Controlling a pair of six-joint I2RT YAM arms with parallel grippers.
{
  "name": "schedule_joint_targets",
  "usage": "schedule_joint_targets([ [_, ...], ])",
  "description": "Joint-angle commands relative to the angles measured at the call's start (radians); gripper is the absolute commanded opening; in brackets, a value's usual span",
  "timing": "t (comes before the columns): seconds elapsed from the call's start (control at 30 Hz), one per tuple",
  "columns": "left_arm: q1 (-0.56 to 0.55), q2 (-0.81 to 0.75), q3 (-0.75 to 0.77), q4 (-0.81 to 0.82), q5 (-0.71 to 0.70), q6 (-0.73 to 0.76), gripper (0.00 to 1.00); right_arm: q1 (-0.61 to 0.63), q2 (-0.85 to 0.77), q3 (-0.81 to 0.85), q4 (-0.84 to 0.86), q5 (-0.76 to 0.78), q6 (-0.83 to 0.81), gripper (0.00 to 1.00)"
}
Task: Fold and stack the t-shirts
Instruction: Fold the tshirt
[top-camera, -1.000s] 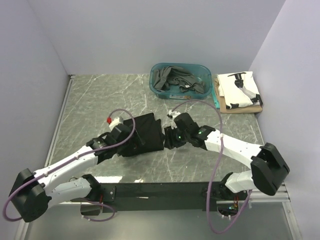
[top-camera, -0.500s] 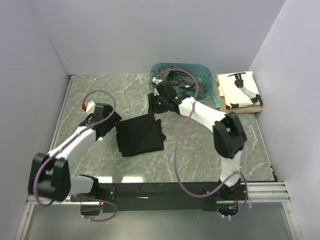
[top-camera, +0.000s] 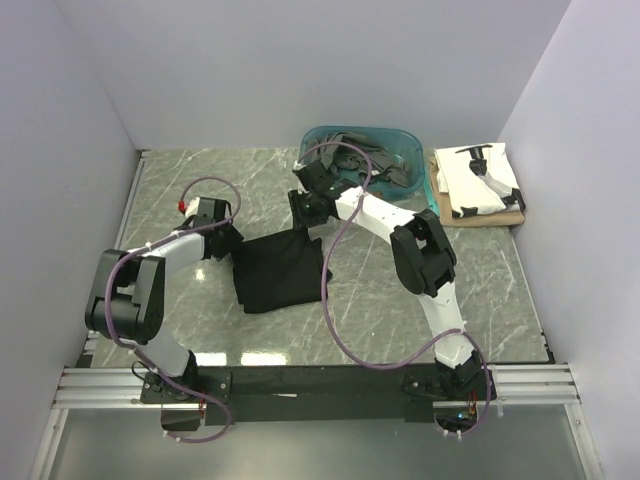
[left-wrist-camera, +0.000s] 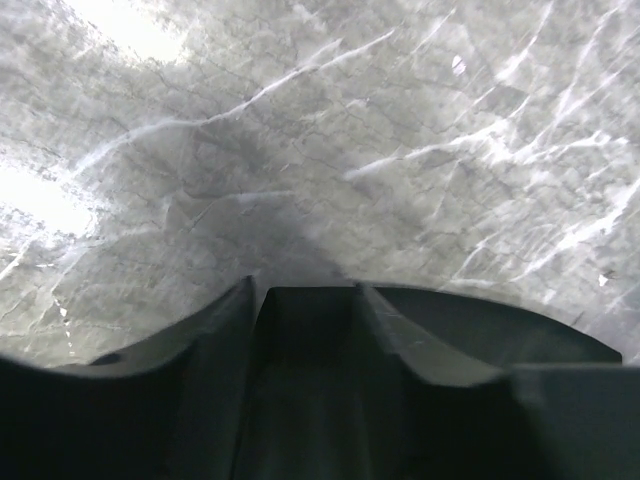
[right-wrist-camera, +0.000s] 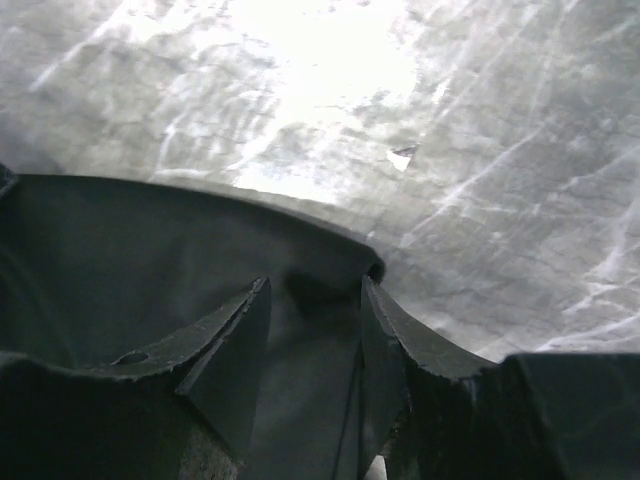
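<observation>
Worktop (top-camera: 190, 185): walls on the left, far and right sides, arm bases along the near edge. The far-left quarter is bare marble, and there is a bare strip between the black shirt (top-camera: 282, 272) and the near edge. The right side, near of the stack, is open too. The right arm reaches up the middle-right, and its purple cable (top-camera: 335, 300) loops over the shirt's right edge.

Tub (top-camera: 421, 160) at the far edge, right of middle, with grey shirts (top-camera: 350, 158) heaped inside. White printed shirt (top-camera: 478, 178) lies folded in the far-right corner on top of the tan shirt (top-camera: 487, 217), just beside the tub.

The black shirt is folded to a rough square, flat, mid-worktop and slightly left of centre.

Left gripper (top-camera: 224, 243) is low at the shirt's far-left corner. In the left wrist view its fingers (left-wrist-camera: 215, 330) stand part-way apart, with dark cloth lying between them and the cloth edge level with the tips; marble beyond. Can't tell whether it is pinched or only straddled.

Right gripper (top-camera: 303, 213) is at the shirt's far-right corner, between shirt and tub. In the right wrist view its fingers (right-wrist-camera: 235, 340) are also part-way apart over black cloth, whose curved edge runs just past the tips. Can't tell whether it is gripped or loose.
</observation>
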Motion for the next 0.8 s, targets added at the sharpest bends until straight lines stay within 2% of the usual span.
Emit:
schedule_joint_targets([
  [0.0, 0.002, 0.02, 0.042, 0.04, 0.019, 0.026, 0.47, -0.011, 0.018, 0.056, -0.024, 0.041, -0.019, 0.48],
  [0.03, 0.003, 0.026, 0.042, 0.043, 0.022, 0.023, 0.44, -0.011, 0.02, 0.049, -0.021, 0.044, -0.019, 0.48],
  [0.17, 0.003, 0.047, 0.039, 0.046, 0.042, 0.024, 0.18, -0.014, 0.031, 0.045, -0.015, 0.024, -0.018, 0.48],
  [0.23, 0.003, 0.049, 0.039, 0.047, 0.049, 0.027, 0.11, -0.015, 0.034, 0.049, -0.012, 0.01, -0.018, 0.48],
  [0.27, 0.003, 0.049, 0.041, 0.047, 0.054, 0.027, 0.01, -0.015, 0.037, 0.047, 0.0, 0.002, -0.018, 0.47],
  [0.47, 0.003, 0.026, 0.035, 0.055, 0.066, 0.033, 0.01, -0.015, 0.069, 0.07, 0.003, -0.019, -0.009, 0.45],
  [0.57, 0.003, 0.014, 0.03, 0.055, 0.068, 0.036, 0.01, -0.015, 0.058, 0.059, 0.014, -0.027, -0.007, 0.4],
  [0.6, 0.003, 0.009, 0.03, 0.055, 0.069, 0.038, 0.01, -0.015, 0.051, 0.053, 0.02, -0.027, -0.002, 0.23],
  [0.67, 0.002, -0.002, 0.032, 0.053, 0.076, 0.039, 0.01, -0.015, 0.02, 0.026, 0.043, -0.03, 0.005, 0.02],
  [0.77, 0.002, -0.034, 0.029, 0.053, 0.079, 0.041, 0.01, -0.012, -0.03, -0.005, 0.057, -0.028, 0.005, 0.0],
])
